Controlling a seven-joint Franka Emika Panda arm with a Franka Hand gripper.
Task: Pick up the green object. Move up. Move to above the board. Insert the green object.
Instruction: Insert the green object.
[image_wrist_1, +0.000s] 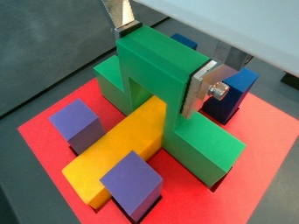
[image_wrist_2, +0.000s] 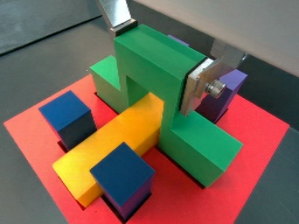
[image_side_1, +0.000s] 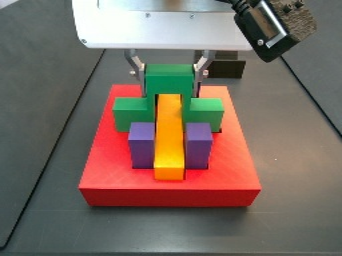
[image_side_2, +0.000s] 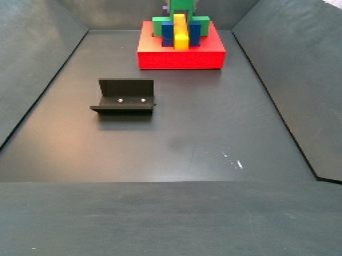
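Note:
The green object (image_wrist_1: 158, 70) stands on the red board (image_wrist_1: 47, 118), its taller middle block arching over the yellow bar (image_wrist_1: 117, 149). Its wings rest on the board either side of the bar. My gripper (image_wrist_1: 162, 52) is shut on the middle block, one silver finger (image_wrist_1: 201, 87) on each side, as both wrist views show (image_wrist_2: 160, 52). In a side view the gripper (image_side_1: 170, 65) hangs straight above the green object (image_side_1: 170, 85) at the back of the board (image_side_1: 170, 188). Purple cubes (image_side_1: 140, 140) flank the bar; blue cubes (image_wrist_2: 66, 118) show in a wrist view.
The fixture (image_side_2: 123, 98) stands on the dark floor behind the board (image_side_2: 181, 58). A camera (image_side_1: 274, 30) hangs at the upper right. Dark walls enclose the floor.

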